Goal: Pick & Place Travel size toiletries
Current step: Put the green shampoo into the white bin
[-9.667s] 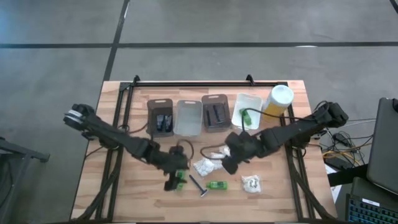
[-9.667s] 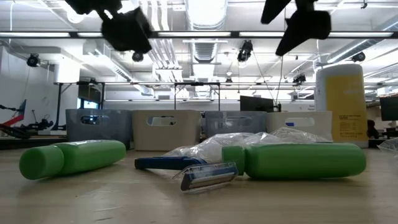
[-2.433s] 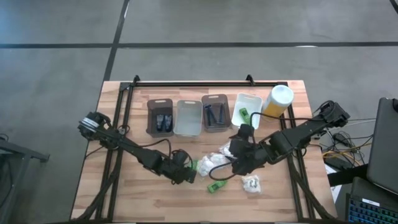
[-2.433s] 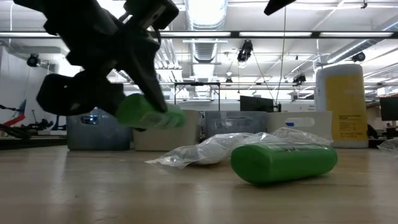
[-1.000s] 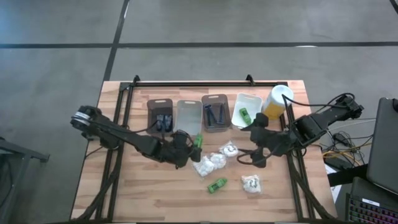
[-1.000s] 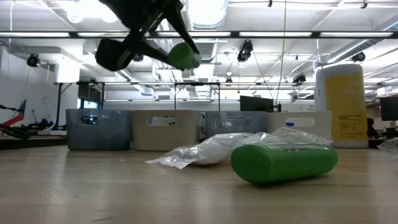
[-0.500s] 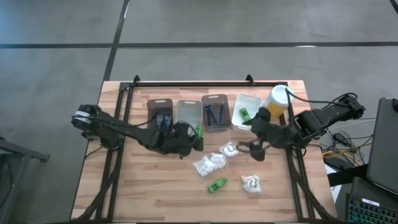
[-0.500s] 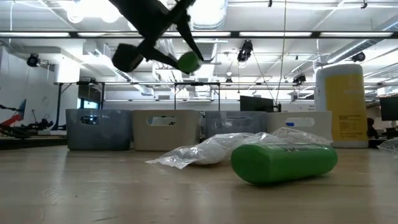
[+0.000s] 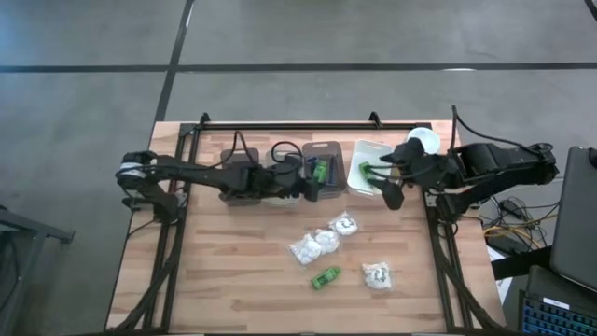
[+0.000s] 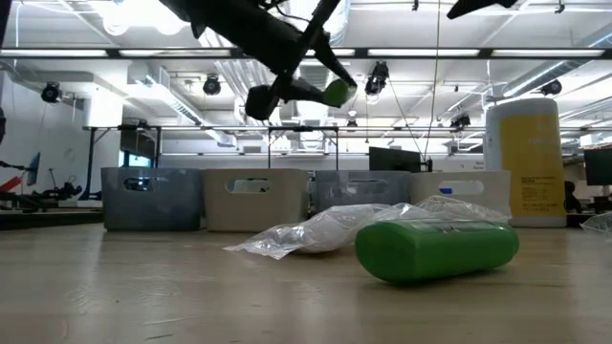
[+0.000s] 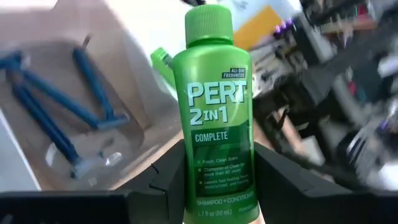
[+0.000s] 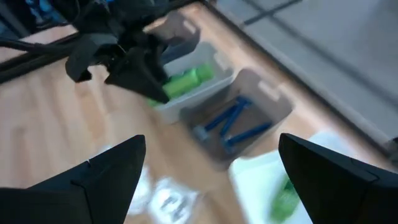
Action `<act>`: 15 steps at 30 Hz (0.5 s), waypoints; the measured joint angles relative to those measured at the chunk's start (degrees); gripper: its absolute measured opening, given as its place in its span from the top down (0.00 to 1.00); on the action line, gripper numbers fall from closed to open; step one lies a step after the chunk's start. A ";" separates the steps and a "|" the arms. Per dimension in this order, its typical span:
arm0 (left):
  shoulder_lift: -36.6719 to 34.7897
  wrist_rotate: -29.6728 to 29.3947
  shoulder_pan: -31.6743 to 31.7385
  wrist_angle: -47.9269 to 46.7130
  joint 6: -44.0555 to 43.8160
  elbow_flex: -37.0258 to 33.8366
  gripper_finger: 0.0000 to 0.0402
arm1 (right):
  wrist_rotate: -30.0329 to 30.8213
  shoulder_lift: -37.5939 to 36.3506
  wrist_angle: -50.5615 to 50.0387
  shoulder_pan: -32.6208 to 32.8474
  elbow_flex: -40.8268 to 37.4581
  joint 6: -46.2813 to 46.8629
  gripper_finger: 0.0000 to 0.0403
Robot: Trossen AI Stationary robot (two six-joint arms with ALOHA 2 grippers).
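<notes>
My left gripper is shut on a small bright green bottle high over the dark bin that holds blue razors. In the low view the bottle hangs well above the table. My right gripper is open and empty beside the white bin, where another green bottle lies. On the table's wood lie a third green bottle on its side and three white crinkly sachets. My left gripper pinches the green bottle by its lower body, near the base, one finger on either side. The fingers come about level from the table's left and lie along the bottle. Its cap points away from the wrist. The bottle is lifted clear.
Four bins stand in a row at the far side; my left arm lies over the grey bin and the clear one. A tall yellow bottle with a white cap stands right of the white bin. Bare wood lies near the table's left and near edges.
My left gripper has carried the green bottle toward the table's right and far edge, from near the sachets to above the razor bin, rising a little. My right gripper has drawn back toward the far edge, to the white bin's right side.
</notes>
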 joint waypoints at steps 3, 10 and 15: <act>-0.84 0.96 -2.24 1.41 13.91 0.00 0.62 | -5.24 0.02 -0.53 -0.46 -0.81 4.30 0.09; -2.75 -7.68 -7.99 7.72 25.90 0.35 0.62 | -10.37 2.43 13.28 -3.38 -6.29 11.36 0.09; -2.53 -15.51 -8.39 7.77 30.60 0.50 0.62 | -10.46 5.31 25.45 -4.67 -9.05 13.86 0.09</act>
